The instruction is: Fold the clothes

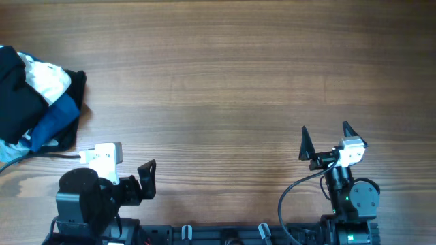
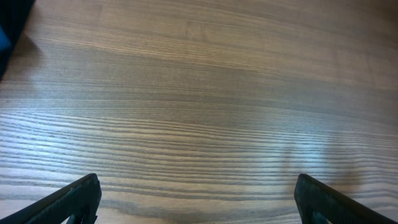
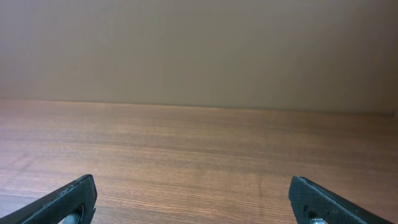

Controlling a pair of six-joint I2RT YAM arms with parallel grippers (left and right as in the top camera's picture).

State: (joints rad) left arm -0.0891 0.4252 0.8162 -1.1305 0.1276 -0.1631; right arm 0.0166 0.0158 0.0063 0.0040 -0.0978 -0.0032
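A crumpled heap of clothes lies at the table's far left edge. In it, black fabric of the T-shirt (image 1: pixel 12 95) is bunched together with other garments; no lettering shows. A dark corner of the heap shows at the top left of the left wrist view (image 2: pixel 12 18). My left gripper (image 1: pixel 133 178) is open and empty near the front edge, to the right of and below the heap; its fingers (image 2: pixel 198 193) hover over bare wood. My right gripper (image 1: pixel 325 133) is open and empty at the front right, far from the heap, also over bare wood (image 3: pixel 193 190).
White fabric (image 1: pixel 46 78) and blue fabric (image 1: pixel 58 116) lie in the same heap as the black shirt. The wooden table (image 1: pixel 231 82) stretches wide between the heap and the right arm. A plain wall stands beyond the table's far edge in the right wrist view.
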